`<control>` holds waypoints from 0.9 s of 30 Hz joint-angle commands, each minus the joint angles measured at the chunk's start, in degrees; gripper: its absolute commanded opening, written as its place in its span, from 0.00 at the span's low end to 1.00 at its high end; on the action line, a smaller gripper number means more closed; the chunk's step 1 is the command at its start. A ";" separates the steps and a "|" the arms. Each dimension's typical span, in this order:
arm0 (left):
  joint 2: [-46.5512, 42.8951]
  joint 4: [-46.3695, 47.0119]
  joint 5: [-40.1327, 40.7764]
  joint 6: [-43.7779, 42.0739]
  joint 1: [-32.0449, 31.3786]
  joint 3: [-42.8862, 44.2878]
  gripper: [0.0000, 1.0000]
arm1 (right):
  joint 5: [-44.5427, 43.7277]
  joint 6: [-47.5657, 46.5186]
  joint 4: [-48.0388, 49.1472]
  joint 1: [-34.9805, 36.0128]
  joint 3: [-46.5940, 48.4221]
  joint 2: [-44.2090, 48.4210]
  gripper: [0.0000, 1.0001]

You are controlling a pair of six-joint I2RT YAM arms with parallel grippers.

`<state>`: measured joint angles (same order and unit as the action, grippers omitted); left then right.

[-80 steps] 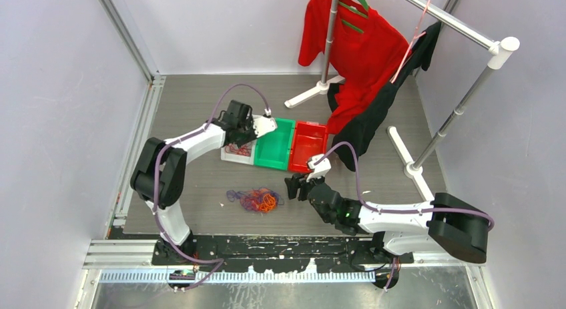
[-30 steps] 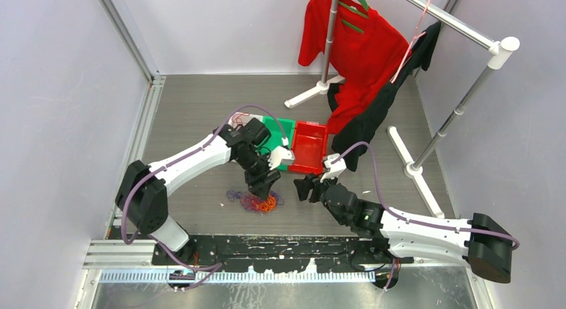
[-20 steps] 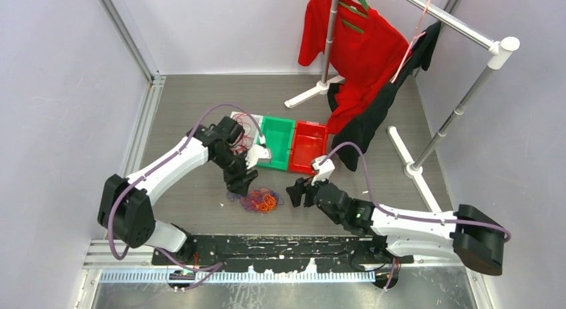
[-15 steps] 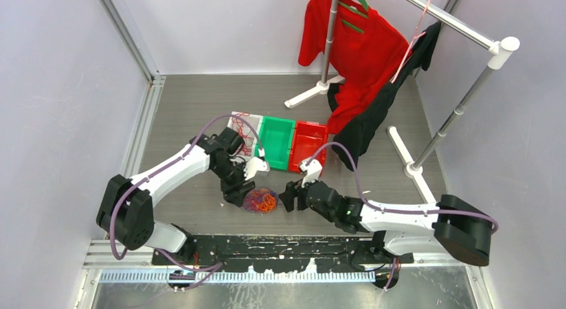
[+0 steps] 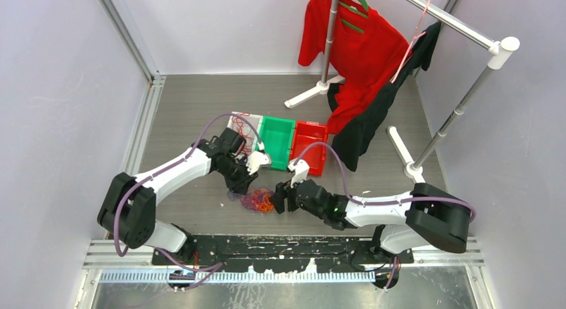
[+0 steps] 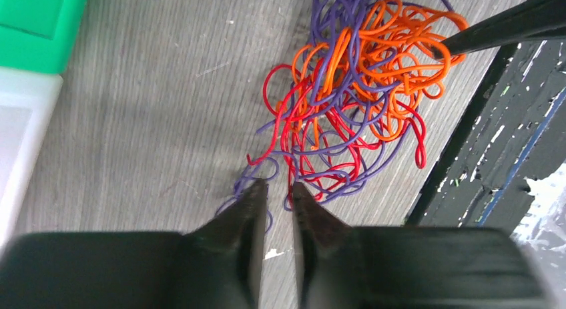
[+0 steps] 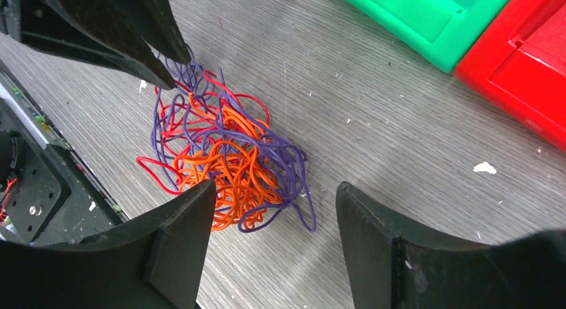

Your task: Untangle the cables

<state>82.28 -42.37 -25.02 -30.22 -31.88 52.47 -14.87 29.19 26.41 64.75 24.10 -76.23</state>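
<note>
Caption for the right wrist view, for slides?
Open right gripper above the tangled cables; left gripper at their far edge; green bin and red bin beyond.

A tangle of red, orange and purple cables (image 7: 227, 159) lies on the grey worktop (image 7: 374, 122). The right gripper (image 7: 275, 189) spreads its fingers (image 7: 180, 242) wide, one over the tangle's near edge. The left gripper (image 7: 179, 70) touches its far edge. A green bin (image 7: 427, 15) and a red bin (image 7: 527, 69) sit side by side, top right.
</note>
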 commanded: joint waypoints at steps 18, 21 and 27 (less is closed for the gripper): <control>-4.72 -4.00 -0.24 -0.68 1.06 1.30 0.00 | 7.97 -2.63 -4.53 -1.29 -0.72 3.03 0.60; -5.14 -4.63 -0.21 -1.04 1.11 1.35 0.00 | 7.25 -2.90 -3.25 -1.29 -0.11 0.17 0.57; -5.56 -4.65 0.23 -1.68 1.12 1.16 0.00 | 2.13 -3.16 2.37 -1.22 1.16 -3.13 0.48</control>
<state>78.81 -46.11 -24.45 -30.68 -31.05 51.62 -9.43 27.00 21.76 63.53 22.06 -78.35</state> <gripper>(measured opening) 0.006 0.495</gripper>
